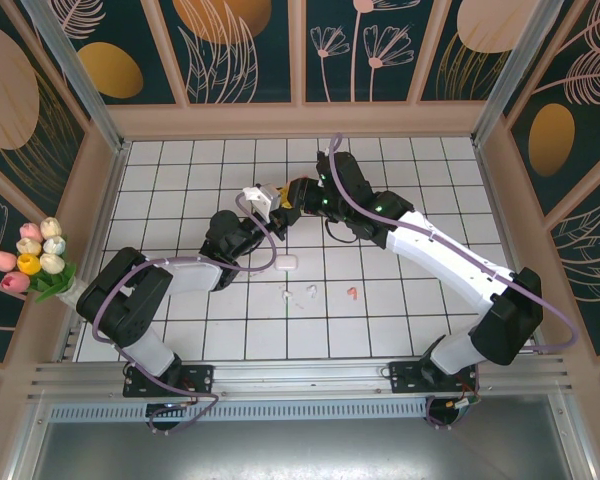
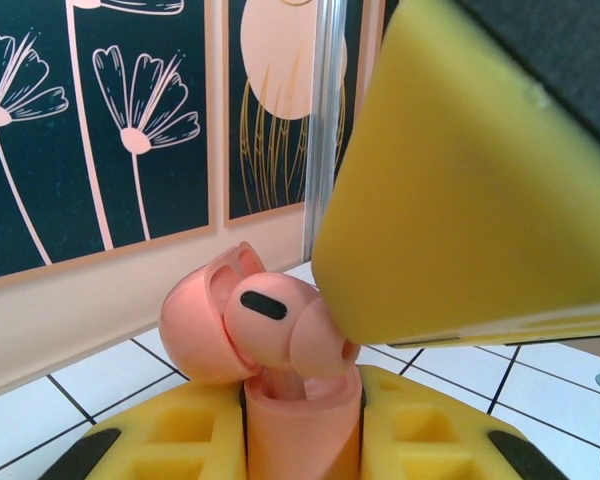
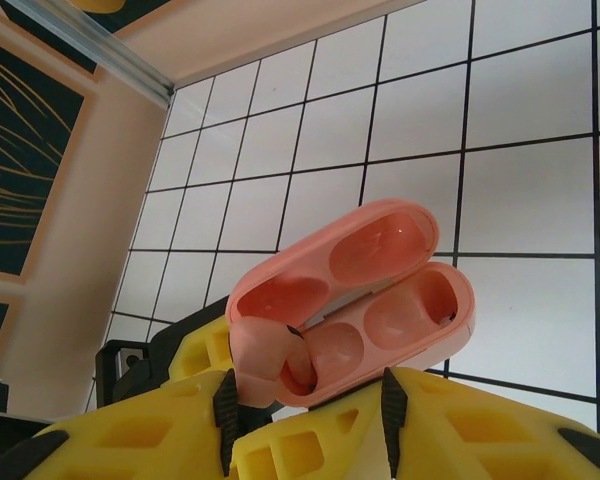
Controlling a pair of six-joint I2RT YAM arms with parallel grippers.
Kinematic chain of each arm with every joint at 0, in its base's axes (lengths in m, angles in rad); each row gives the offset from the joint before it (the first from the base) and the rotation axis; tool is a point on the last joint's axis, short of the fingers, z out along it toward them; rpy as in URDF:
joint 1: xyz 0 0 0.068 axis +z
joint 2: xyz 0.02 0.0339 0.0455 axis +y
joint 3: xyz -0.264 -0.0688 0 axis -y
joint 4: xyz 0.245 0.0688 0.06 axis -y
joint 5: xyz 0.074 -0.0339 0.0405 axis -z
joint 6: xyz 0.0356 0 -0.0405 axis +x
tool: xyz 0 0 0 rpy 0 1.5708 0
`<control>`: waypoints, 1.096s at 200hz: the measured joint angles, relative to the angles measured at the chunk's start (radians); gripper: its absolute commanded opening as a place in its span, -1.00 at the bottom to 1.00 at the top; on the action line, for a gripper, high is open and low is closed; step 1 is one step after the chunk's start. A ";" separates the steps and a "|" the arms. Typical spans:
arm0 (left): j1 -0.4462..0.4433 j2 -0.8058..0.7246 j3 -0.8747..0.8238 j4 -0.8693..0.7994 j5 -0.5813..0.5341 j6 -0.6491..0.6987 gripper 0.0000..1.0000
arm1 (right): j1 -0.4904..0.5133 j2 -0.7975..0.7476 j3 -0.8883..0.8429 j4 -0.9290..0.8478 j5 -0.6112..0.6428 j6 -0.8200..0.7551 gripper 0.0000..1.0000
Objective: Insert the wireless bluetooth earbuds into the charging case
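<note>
White-tiled table (image 1: 180,330), floral walls behind. The left gripper (image 2: 302,445) is clenched on the pink charging case (image 3: 405,300), open, over the far middle of the table. A salmon earbud (image 2: 280,320) sits half in one socket. I cannot tell whether the right gripper (image 3: 305,420) grasps it. It should go in stem-first and straight, case held steady. Nearer lie a white case (image 1: 286,262), two white earbuds (image 1: 310,291) and a second pink earbud (image 1: 351,292), well apart.

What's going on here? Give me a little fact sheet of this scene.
Left tool: shut on the open pink case
Right tool: by a pink earbud sitting at the case mouth; grip unclear
Free pocket: empty
On the tiles: white case, two white earbuds, loose pink earbud
</note>
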 measured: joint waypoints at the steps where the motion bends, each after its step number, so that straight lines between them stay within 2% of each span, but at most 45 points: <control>1: 0.000 0.000 0.000 0.000 0.000 0.000 -1.00 | 0.000 0.000 0.000 0.000 0.000 0.000 -0.10; 56: 0.000 -0.001 0.000 0.000 -0.001 0.000 -1.00 | -0.013 -0.002 -0.005 -0.023 -0.011 -0.041 -0.11; 128: 0.000 -0.006 -0.006 0.009 0.008 0.000 -1.00 | -0.138 -0.049 -0.056 -0.032 -0.024 -0.048 -0.13; 191: 0.000 -0.009 -0.008 0.019 0.019 0.000 -1.00 | -0.116 -0.090 -0.061 -0.016 -0.091 -0.047 -0.13; 219: 0.000 -0.009 -0.008 0.023 0.026 0.000 -1.00 | -0.073 -0.111 -0.064 -0.009 -0.116 -0.046 -0.25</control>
